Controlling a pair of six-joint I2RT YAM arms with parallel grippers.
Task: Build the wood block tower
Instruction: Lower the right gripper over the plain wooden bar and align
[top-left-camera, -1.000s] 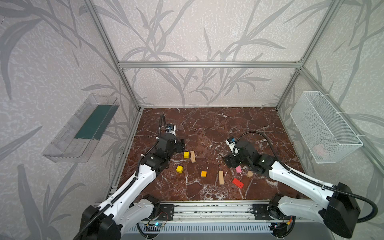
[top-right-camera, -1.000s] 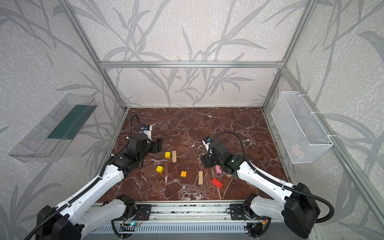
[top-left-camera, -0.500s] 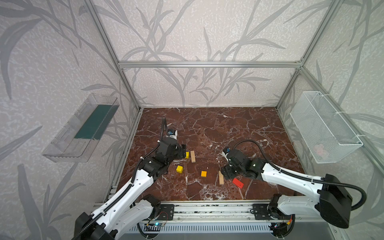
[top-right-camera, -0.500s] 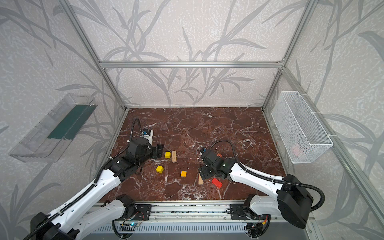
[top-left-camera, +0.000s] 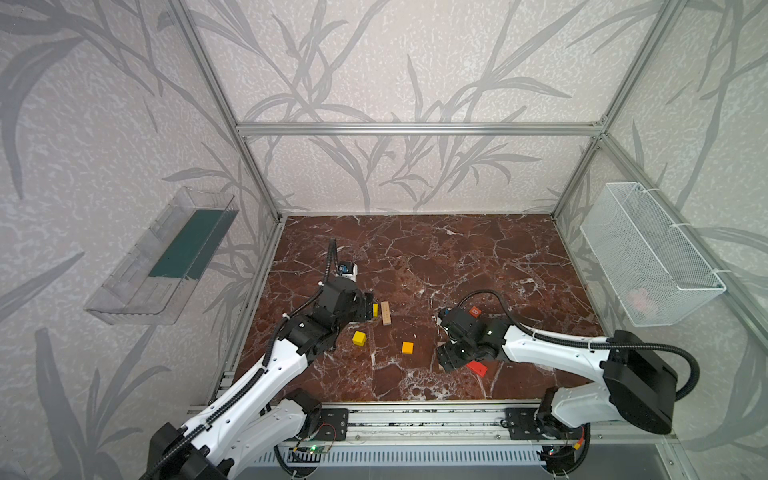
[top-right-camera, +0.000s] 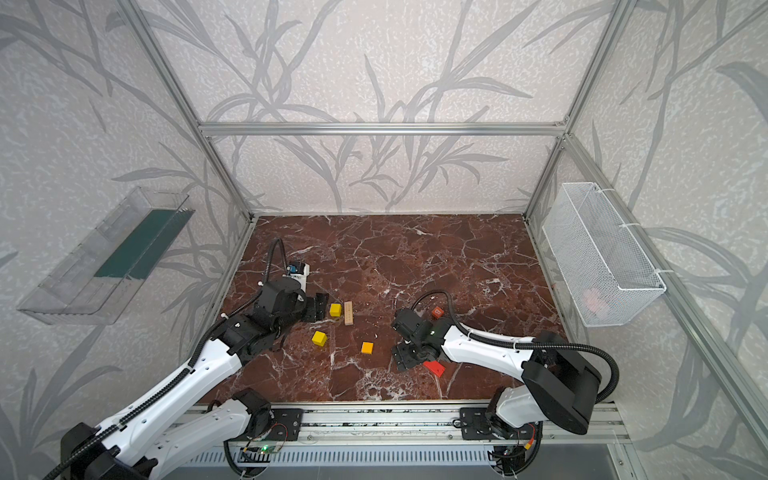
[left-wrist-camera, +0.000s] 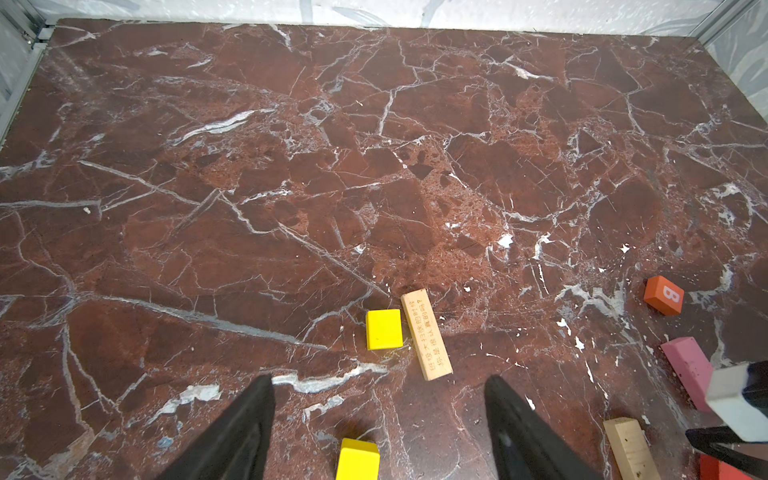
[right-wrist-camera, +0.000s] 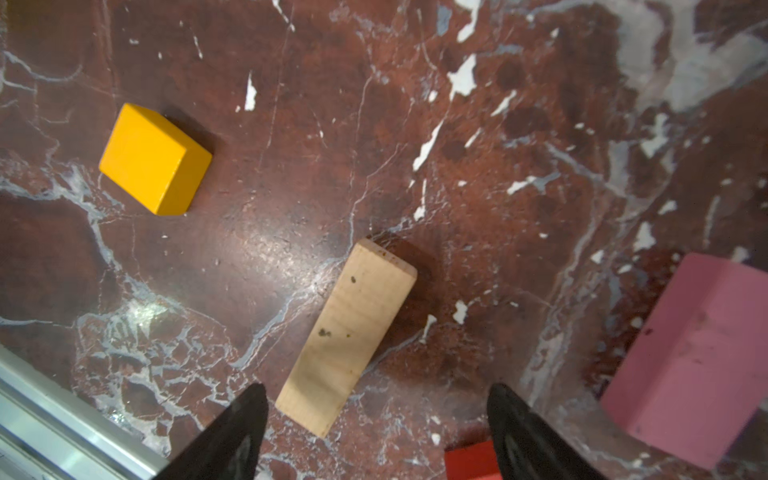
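Two grippers: both mine, each with black tapered fingers set wide apart and nothing pinched.
Left gripper (top-left-camera: 368, 311) (left-wrist-camera: 380, 415): high over the left of the floor, its mouth facing the far yellow cube.
Right gripper (top-left-camera: 451, 361) (right-wrist-camera: 378, 432): low at near right, straddling one end of the plain plank. That end lies between my fingertips, close to one pad, and I cannot tell if it touches.
Floor (left-wrist-camera: 291, 166): polished red-brown marble with white veins.
Far yellow cube (top-left-camera: 375, 309) (left-wrist-camera: 384, 329): glossy paint, sharp edges, just beside the printed plank.
Printed plank (top-left-camera: 386, 313) (left-wrist-camera: 427, 334): flat pale wood with burnt-in lettering along its face.
Near yellow cube (top-left-camera: 359, 338) (left-wrist-camera: 358, 459): same gloss, alone, nearer than its twin.
Orange cube (top-left-camera: 408, 348) (right-wrist-camera: 153, 160): smooth and matte, between my two grippers.
Plain plank (right-wrist-camera: 347, 336): bare tan wood with fine grain and a few dark specks, lying flat.
Pink brick (right-wrist-camera: 698, 357): chalky, scuffed paint, right of the plain plank.
Red brick (top-left-camera: 476, 368): flat slab, just beside my right gripper.
Orange-red cube (top-left-camera: 475, 311) (left-wrist-camera: 663, 295): white letter B on one face, beyond my right wrist.
Tower: none stands. Each block lies singly on the stone.
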